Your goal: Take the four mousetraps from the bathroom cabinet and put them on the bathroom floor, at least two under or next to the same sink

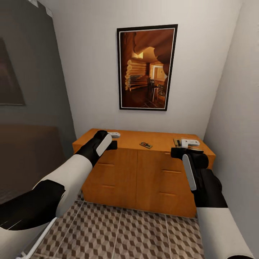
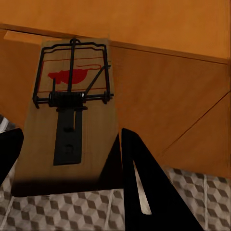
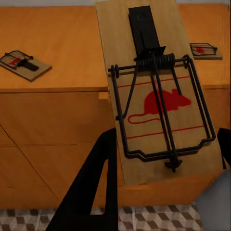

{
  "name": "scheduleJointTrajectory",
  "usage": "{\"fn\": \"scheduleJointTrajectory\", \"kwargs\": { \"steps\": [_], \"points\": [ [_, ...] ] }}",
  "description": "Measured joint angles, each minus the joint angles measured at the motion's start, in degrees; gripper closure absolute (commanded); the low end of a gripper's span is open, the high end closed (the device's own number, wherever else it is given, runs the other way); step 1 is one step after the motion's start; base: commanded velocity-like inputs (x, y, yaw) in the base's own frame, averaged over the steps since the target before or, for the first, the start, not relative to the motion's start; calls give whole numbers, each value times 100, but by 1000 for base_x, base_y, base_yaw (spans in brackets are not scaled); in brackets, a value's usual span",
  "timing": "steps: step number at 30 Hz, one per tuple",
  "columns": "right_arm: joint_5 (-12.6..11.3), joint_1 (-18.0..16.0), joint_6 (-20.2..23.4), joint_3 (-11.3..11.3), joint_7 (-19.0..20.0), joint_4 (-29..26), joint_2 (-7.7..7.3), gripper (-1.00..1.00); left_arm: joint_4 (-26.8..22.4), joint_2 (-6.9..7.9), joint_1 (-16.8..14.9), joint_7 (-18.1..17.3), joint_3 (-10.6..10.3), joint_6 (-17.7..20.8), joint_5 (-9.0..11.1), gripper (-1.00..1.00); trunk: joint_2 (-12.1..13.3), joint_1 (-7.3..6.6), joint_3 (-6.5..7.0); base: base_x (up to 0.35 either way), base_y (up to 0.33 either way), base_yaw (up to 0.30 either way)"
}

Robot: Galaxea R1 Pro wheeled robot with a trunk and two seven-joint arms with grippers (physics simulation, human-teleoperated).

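Cube-patterned bathroom floor [image 1: 144, 233] fronts cabinet [image 1: 144, 176]; each tool clamps a mousetrap.

cabinet [image 1: 144, 176]: orange-brown wood, smooth satin finish. mousetraps [image 3: 154, 91]: pale matt wooden boards with visible grain, dark metal wire and spring, red printed mouse mark. bathroom floor [image 1: 126, 233]: smooth tiles, cube print, pale grout. end effector fingers [image 3: 91, 197]: matt black, plastic-looking.

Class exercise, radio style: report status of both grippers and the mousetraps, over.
Left gripper shut on a mousetrap. Right gripper shut on another. Two more on the cabinet top. Nothing in the way.
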Motion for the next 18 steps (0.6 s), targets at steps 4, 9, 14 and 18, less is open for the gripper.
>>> {"fn": "scheduleJointTrajectory", "kwargs": {
  "steps": [4,9,14,18],
  "points": [
    [-5,53,-200,9,-48,162,1,100,1,0,0,-1,0,1,2,100,0,0,0,-346,0,0],
    [-10,70,-364,17,-59,394,1,100,2,0,0,-1,-2,-9,-4,100,0,-2,0,-244,0,0],
    [-9,72,-393,21,-41,488,-4,100,2,0,0,6,-3,-14,2,100,0,-4,0,-46,0,0],
    [-7,72,-378,19,-25,504,-16,100,2,0,0,-1,-4,-15,-7,100,0,-4,0,-8,0,0]
  ]
}}
